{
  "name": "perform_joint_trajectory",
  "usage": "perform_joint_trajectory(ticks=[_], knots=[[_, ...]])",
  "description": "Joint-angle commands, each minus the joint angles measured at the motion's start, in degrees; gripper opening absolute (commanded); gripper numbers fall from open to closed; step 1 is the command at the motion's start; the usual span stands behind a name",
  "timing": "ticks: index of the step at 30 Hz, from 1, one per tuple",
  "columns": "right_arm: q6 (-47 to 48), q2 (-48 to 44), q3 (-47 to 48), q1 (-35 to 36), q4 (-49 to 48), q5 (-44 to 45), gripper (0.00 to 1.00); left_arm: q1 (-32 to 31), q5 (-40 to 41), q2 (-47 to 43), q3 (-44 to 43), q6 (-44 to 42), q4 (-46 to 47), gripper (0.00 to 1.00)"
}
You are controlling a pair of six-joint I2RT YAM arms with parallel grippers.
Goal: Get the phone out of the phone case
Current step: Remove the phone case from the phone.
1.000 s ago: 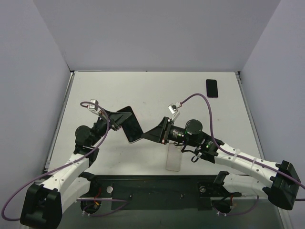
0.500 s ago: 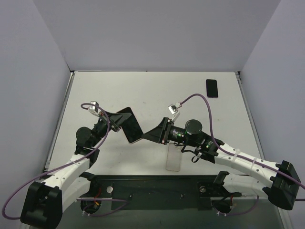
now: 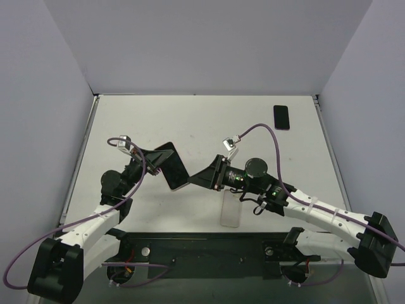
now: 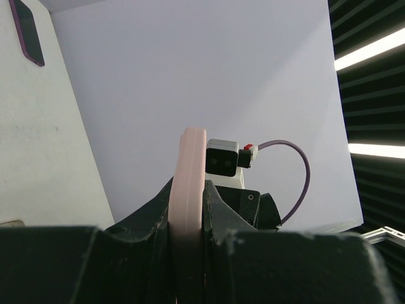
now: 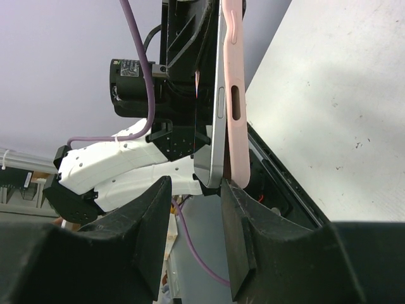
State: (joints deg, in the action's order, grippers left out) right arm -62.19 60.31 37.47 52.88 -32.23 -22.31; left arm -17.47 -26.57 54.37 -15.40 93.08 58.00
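The phone (image 3: 173,166), in its pink phone case (image 4: 188,171), is held up off the table (image 3: 209,126) between the two arms, tilted, with its dark face showing to the overhead camera. The left gripper (image 4: 188,212) is closed on the far, upper end of it. In the left wrist view the phone case stands edge-on, pinched between the two dark fingers (image 4: 149,218), which press on it from both sides with no gap showing. The right gripper (image 5: 196,190) meets the near, lower end. Its jaws are only partly apart, and the silver-edged corner of the phone sits in the gap, close to the finger (image 5: 243,234) on the case side. Open space shows between the phone and the other finger (image 5: 149,228). At this end the phone case has come away from the phone's edge, with a thin wedge of space between them that widens toward the corner. Its tip ends at the top of the nearer finger, but I cannot tell whether that finger touches it. A second dark phone (image 3: 281,116) lies flat near the table's far right corner. A clear rectangular piece (image 3: 230,209) lies on the table just below the right gripper.
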Motion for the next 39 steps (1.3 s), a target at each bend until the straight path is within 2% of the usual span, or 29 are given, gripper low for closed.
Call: perform_joint_trajectory(ticks=[1,7,12,14,16,17,18,19,20,21,22,24,28,31,33,35,39], knots=[[-0.73,2.34,1.37,-0.32,-5.91,0.07,0.33,-0.89,0.2,-0.58,-0.77,1.84,7.57,0.0],[-3.46,5.78,1.81,-0.32,-10.57,-1.16,0.33,-2.47,-0.41,-0.41,-1.65,0.35,7.13,0.0],[-5.65,8.49,2.87,-0.41,-13.99,-2.3,0.29,-7.13,-1.91,0.82,-4.55,-5.61,2.05,0.0],[-7.06,9.46,3.04,-0.41,-16.27,-2.92,0.2,-8.54,-3.13,1.0,-6.48,-8.95,-2.16,0.0],[-9.16,10.08,2.61,-0.76,-18.73,-3.62,0.04,-8.63,-4.63,0.48,-7.72,-11.59,-4.72,0.0],[-11.09,10.17,1.73,-1.29,-19.97,-3.71,0.0,-8.28,-4.55,-0.05,-7.63,-12.13,-5.52,0.0],[-12.59,10.44,1.2,-1.64,-24.07,-4.15,0.0,-7.76,-4.55,-0.84,-7.37,-12.22,-5.61,0.13],[-14.95,10.7,0.15,-2.43,-28.9,-4.41,0.0,-7.05,-4.2,-1.45,-6.5,-12.48,-5.35,0.22],[-16.37,11.05,-0.29,-2.69,-31.38,-5.28,0.0,-6.35,-3.93,-2.59,-6.05,-12.66,-5.26,0.41],[-18.47,11.05,-0.82,-3.39,-34.1,-5.64,0.0,-5.91,-3.41,-3.3,-5.18,-13.44,-5.96,0.48],[-19.1,10.88,-1.0,-4.1,-34.91,-6.17,0.0,-5.21,-3.06,-4.96,-4.56,-13.97,-6.84,0.71],[-19.81,10.09,-1.52,-4.98,-35.45,-6.52,0.0,-4.59,-2.44,-7.77,-4.03,-16.34,-10.26,0.78],[-19.37,7.45,-2.75,-7.26,-34.04,-6.79,0.0,-4.41,0.71,-14.54,-3.85,-21.96,-20.27,0.79],[-19.81,5.52,-3.55,-9.55,-33.78,-7.4,0.0,-4.67,2.04,-18.59,-3.5,-25.82,-25.29,0.68],[-19.98,4.9,-3.72,-10.34,-34.48,-8.27,0.0,-5.64,2.31,-18.51,-4.46,-27.85,-28.36,0.65],[-20.33,4.46,-3.81,-10.69,-35.27,-8.37,0.0,-7.04,1.35,-16.85,-5.17,-28.04,-28.3,0.58],[-20.6,3.15,-4.51,-11.57,-36.24,-8.28,0.0,-9.59,1.16,-13.86,-5.43,-27.77,-25.13,0.58]])
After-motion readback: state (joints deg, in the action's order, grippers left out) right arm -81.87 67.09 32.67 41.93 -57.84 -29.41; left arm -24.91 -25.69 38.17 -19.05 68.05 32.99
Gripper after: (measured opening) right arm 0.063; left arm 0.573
